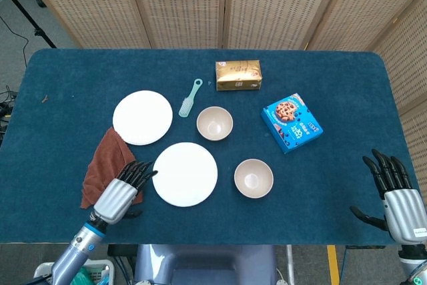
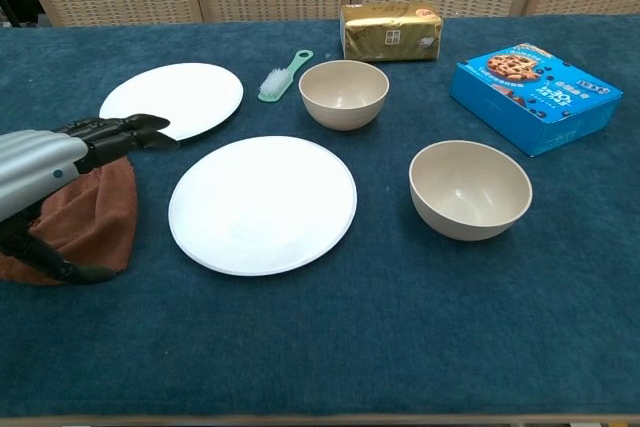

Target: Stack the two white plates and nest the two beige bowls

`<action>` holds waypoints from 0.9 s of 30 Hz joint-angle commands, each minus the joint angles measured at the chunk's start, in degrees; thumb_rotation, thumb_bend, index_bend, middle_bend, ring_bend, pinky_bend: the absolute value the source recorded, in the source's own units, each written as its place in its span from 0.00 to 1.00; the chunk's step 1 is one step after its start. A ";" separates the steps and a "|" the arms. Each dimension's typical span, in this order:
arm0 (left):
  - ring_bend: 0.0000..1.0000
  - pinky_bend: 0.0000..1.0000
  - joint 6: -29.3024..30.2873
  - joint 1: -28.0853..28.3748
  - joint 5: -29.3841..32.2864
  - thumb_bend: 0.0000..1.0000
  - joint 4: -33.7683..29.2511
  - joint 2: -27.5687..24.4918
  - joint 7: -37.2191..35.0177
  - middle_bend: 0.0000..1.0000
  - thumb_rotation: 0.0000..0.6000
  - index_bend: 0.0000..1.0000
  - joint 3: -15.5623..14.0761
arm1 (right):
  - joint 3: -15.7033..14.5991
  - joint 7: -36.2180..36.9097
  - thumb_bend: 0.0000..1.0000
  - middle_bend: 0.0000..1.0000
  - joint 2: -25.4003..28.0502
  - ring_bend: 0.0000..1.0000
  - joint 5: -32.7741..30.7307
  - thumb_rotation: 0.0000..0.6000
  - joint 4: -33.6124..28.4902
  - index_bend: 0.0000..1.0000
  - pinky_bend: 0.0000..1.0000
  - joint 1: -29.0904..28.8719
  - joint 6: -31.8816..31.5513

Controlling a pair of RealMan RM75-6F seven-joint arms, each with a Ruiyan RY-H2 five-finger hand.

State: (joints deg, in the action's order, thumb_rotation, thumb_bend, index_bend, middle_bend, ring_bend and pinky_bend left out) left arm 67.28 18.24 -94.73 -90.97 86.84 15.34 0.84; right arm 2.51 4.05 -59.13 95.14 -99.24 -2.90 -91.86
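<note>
Progress: we judged the task not yet begun; nothing was stacked or nested.
Plates: the near plate (image 1: 185, 173) lay flat at the front middle of the table (image 1: 73, 71); the far plate (image 1: 142, 117) sat behind it to the left, apart from it, with a narrow strip of cloth-covered table between their rims.
Bowls: the near bowl (image 1: 253, 178) stood just right of the near plate; the far bowl (image 1: 214, 123) stood behind it, well apart, both upright and empty.
Left hand: our left hand (image 1: 125, 187) hovered over the brown cloth (image 1: 101, 169), fingers stretched out and apart, holding nothing, tips just short of the near plate's left rim.
Right hand: our right hand (image 1: 393, 195) waited at the table's front right edge, fingers spread, holding nothing.
Remaining: one plate onto the other, one bowl into the other, as we judged it.
Room: the brush (image 1: 189, 97) lay between far plate and far bowl; the cookie box (image 1: 291, 123) and gold packet (image 1: 238, 75) stood behind. We saw open table in front of the near bowl and along the right side.
Edges: the near plate's left rim sat close beside the cloth, leaving little room there.
</note>
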 commanded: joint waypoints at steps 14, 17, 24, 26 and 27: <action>0.00 0.00 -3.00 4.43 5.04 0.12 7.35 9.61 3.62 0.00 1.00 0.22 2.23 | 0.24 1.25 0.00 0.00 0.28 0.00 -0.65 1.00 0.33 0.00 0.00 -0.11 0.24; 0.00 0.00 -2.86 5.01 5.14 0.16 8.24 10.31 3.71 0.00 1.00 0.26 2.38 | 0.23 1.18 0.00 0.00 0.22 0.00 -0.68 1.00 0.39 0.00 0.00 -0.21 0.47; 0.00 0.00 -2.64 6.00 4.74 0.32 9.29 11.11 2.35 0.00 1.00 0.32 1.77 | 0.24 0.96 0.00 0.00 0.13 0.00 -0.80 1.00 0.37 0.00 0.00 -0.34 0.78; 0.00 0.00 -2.85 6.28 4.97 0.35 9.89 11.50 2.52 0.00 1.00 0.32 1.56 | 0.23 0.86 0.00 0.00 0.11 0.00 -0.90 1.00 0.38 0.00 0.00 -0.36 0.90; 0.00 0.00 -2.86 6.38 5.09 0.35 10.05 11.63 2.62 0.00 1.00 0.32 1.54 | 0.21 0.86 0.00 0.00 0.12 0.00 -0.90 1.00 0.35 0.00 0.00 -0.37 0.93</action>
State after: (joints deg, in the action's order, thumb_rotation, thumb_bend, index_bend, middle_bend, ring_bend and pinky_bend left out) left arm 64.46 24.51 -89.74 -81.05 98.36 17.88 2.44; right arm 2.73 4.92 -59.00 94.24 -98.90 -3.26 -90.94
